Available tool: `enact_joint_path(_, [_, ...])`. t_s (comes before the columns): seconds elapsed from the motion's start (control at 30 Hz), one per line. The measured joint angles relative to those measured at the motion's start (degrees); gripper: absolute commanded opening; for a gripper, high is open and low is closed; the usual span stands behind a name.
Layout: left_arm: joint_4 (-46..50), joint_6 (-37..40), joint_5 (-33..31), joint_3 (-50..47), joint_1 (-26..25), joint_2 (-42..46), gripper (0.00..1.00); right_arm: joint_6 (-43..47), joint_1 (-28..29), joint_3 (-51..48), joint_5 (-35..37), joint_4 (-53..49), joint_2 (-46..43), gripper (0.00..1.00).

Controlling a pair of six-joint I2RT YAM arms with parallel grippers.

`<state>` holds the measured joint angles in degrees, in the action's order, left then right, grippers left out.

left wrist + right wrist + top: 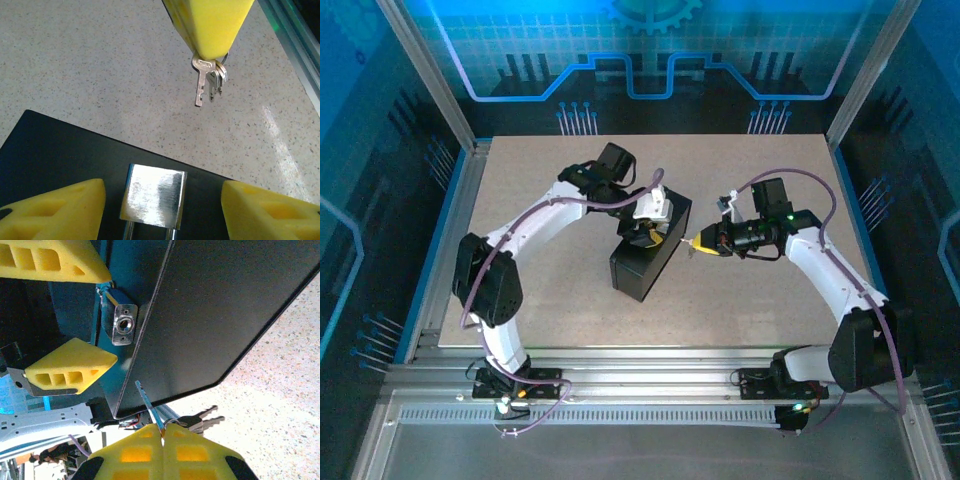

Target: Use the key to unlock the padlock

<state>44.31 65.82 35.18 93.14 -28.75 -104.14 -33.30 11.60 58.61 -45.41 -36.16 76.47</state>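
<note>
The padlock [153, 196], a small silvery block with its shackle legs at the bottom edge, lies against the black box [55, 160]. My left gripper [162, 212] is open, a yellow finger [55, 210] on each side of the lock with gaps on both sides. In the right wrist view the padlock [123, 322] shows its keyhole end. My right gripper [163, 429] is shut on the key [149, 405], whose blade points toward the box [215, 315], well short of the lock. From above, the right gripper [698, 243] sits just right of the box [645, 260].
Spare keys [202, 419] dangle from the ring beside the held key. The speckled tabletop [540, 330] is bounded by metal rails [450, 250] on the left and right. The box stands mid-table between the two arms.
</note>
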Motion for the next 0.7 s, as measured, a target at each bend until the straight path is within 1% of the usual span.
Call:
enact_joint_path(0.1, [1.84,1.64,-0.02,1.79,0.04,-1.11,0.61,-0.59,0.00,0.00,0.00,0.15,0.96,0.00])
enact_joint_path(0.23, [4.11,3.63,-0.04,3.48,0.09,-2.45,0.52,-1.25,0.07,0.46,0.00,0.17,2.56,0.00])
enact_joint_path(0.33, [5.99,4.85,0.39,4.96,0.09,-3.96,0.48,-2.34,0.09,0.92,-0.09,0.35,3.19,0.00])
enact_joint_path(0.4, [6.73,5.31,0.61,5.51,0.09,-4.26,0.43,-2.86,0.09,1.14,-0.09,0.59,3.23,0.00])
enact_joint_path(0.57, [6.86,6.43,1.27,5.81,0.09,-4.63,0.28,-4.31,0.11,1.51,-0.48,1.60,3.30,0.00])
enact_joint_path(0.7, [6.38,6.29,1.99,5.68,0.31,-4.63,0.23,-5.49,0.13,1.51,-0.92,2.82,3.30,0.00])
